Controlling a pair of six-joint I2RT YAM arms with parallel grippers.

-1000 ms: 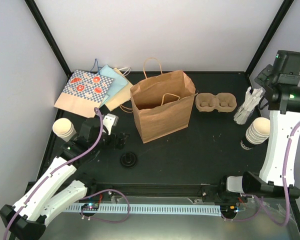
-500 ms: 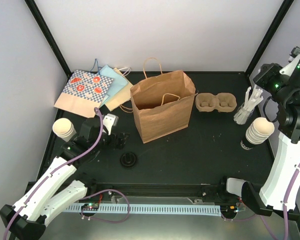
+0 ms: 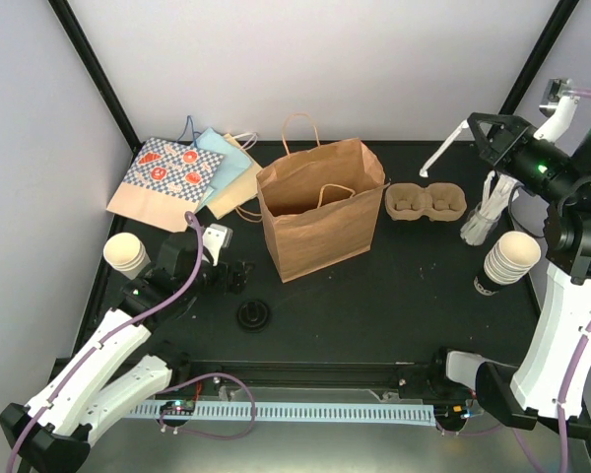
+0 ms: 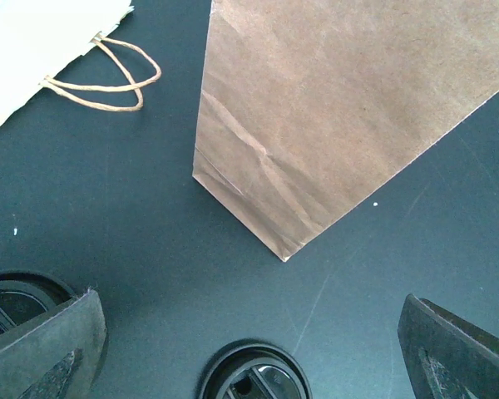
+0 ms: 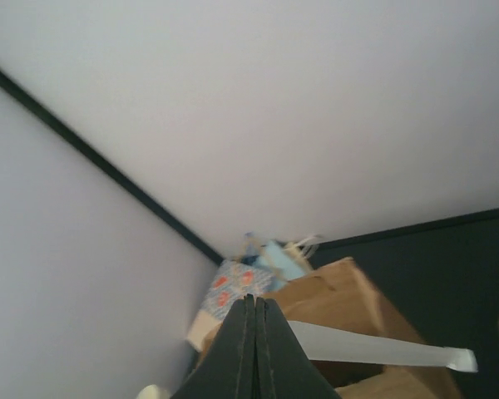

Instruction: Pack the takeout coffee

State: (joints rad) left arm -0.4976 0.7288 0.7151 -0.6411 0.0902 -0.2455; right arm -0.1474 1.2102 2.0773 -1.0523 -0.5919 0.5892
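Item: takeout coffee set, not yet packed.

- Table (image 3: 404, 296): black, carries everything listed below.
- Brown paper bag (image 3: 320, 212): upright, mouth open, centre rear. Nothing of the set can be seen inside it.
- Flat paper bags (image 3: 177, 175): fanned at the rear left, unused.
- Cup carrier (image 3: 426, 203): tan pulp, two hollows, both empty. It sits just right of the brown paper bag.
- Cream cups: one stack (image 3: 507, 261) by the right edge, another (image 3: 126, 253) by the left edge, well apart.
- Bundle of white strips (image 3: 485, 212): stands between the cup carrier and the right stack.
- Black lid (image 3: 254, 315): lies flat in front of the brown paper bag, near the left arm.
- Left gripper (image 4: 249, 332): jaws spread wide and holding nothing, hovering well above the table.
- Right gripper (image 3: 478, 131): fingers pinched together on one white strip (image 3: 443, 153).

Change noted: a second ago the right arm was over the bundle. It has since lifted and swung inward, and the strip is now in the air above the cup carrier.

Assessment: an accessory is on its way, probably to the bag. Cups, lids and carrier are all still unpacked.
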